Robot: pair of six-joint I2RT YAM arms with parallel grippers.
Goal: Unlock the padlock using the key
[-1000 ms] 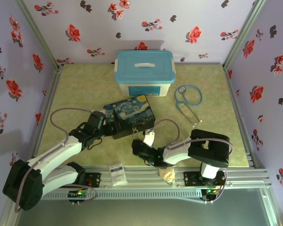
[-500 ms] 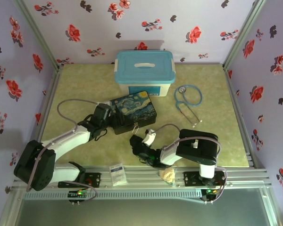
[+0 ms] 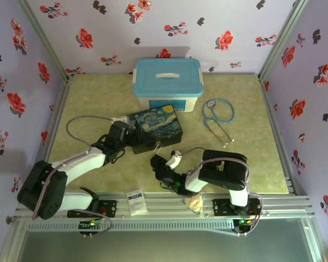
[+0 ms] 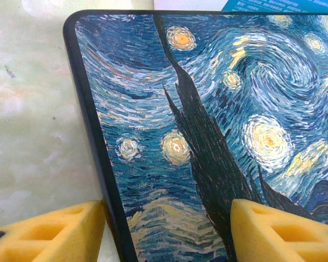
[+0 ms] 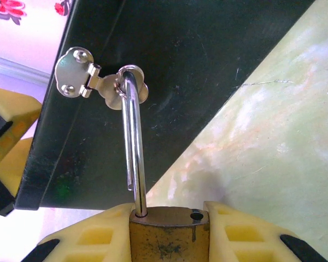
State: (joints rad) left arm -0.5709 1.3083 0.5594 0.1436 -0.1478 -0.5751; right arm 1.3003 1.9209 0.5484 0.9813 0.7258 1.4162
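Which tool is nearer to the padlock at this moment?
Right. The right tool clamps the padlock by its brass body, shackle hooked through the clasp of the starry-night box. The left tool sits apart, straddling a corner of that box.

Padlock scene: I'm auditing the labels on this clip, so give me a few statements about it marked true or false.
1. The right gripper clamps the padlock by its brass body. True.
2. The shackle hangs through the clasp of the starry-night box. True.
3. The blue tub stands with its lid off. False: the lid is on it.
4. The stethoscope lies on the starry-night box. False: it lies on the table, right of the tub.
5. The left gripper has a finger on either side of the box's edge. True.
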